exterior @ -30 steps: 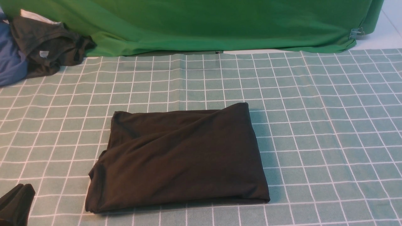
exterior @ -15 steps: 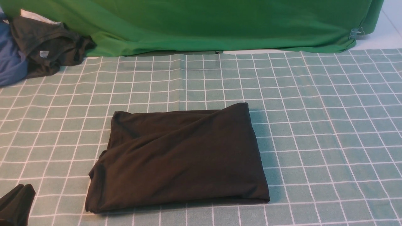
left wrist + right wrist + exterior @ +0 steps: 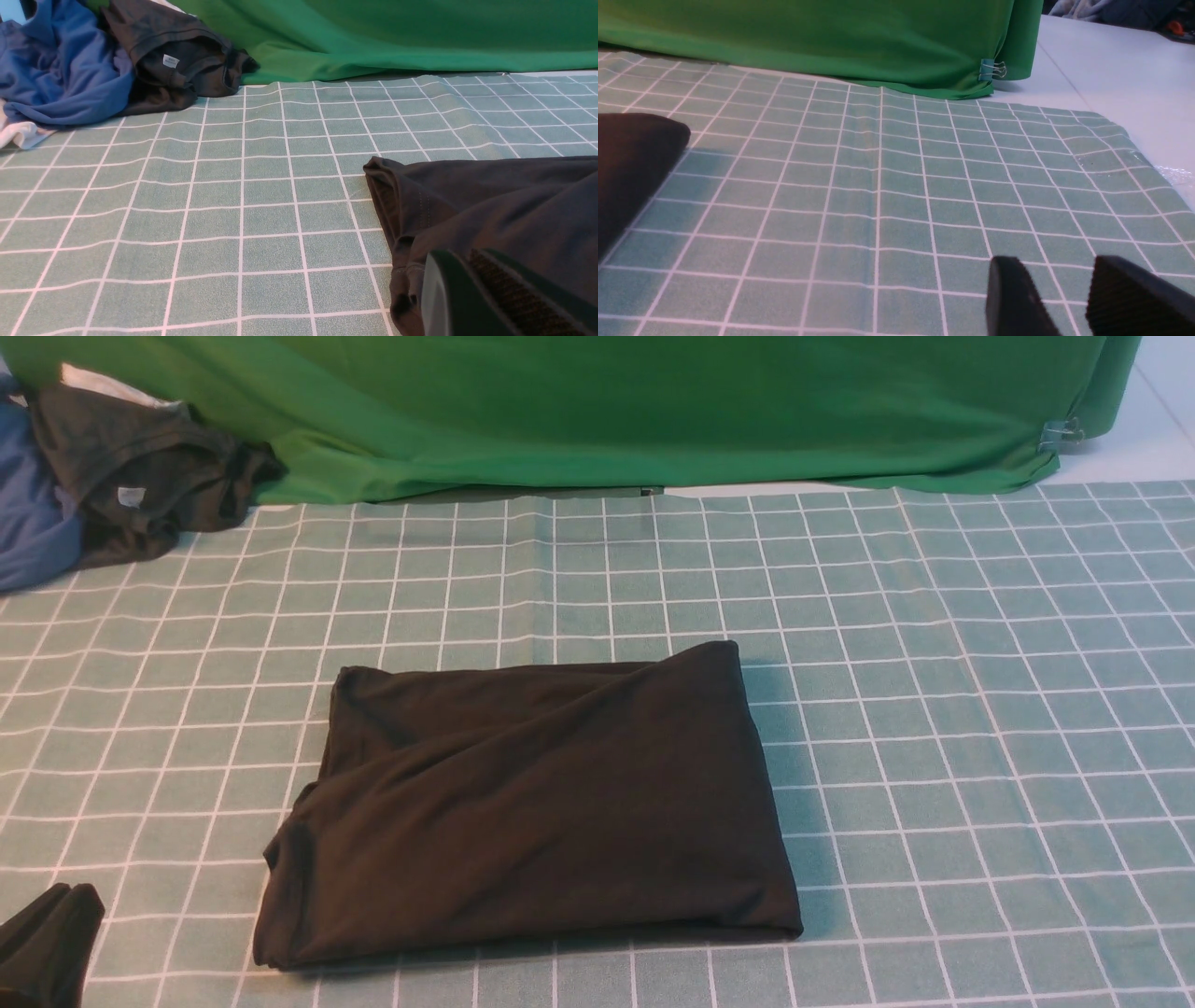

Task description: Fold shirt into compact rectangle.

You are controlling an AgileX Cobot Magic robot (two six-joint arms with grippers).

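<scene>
The black shirt (image 3: 532,803) lies folded into a rough rectangle on the checked cloth, a little left of centre, with soft diagonal creases across its top layer. My left gripper (image 3: 51,933) sits low at the near left, apart from the shirt's left edge. In the left wrist view its fingers (image 3: 460,255) are pressed together, shut with nothing between them, and the shirt's folded corner (image 3: 490,200) lies beyond. My right gripper (image 3: 1055,261) is out of the front view. It stands open over bare cloth, well to the right of the shirt's corner (image 3: 630,158).
A dark grey garment with a pale tag (image 3: 140,467) and a blue garment (image 3: 33,513) are heaped at the far left corner. A green backdrop cloth (image 3: 607,411) hangs along the far edge, held by a clip (image 3: 1060,432). White bare table (image 3: 1111,70) lies beyond the checked cloth's right edge.
</scene>
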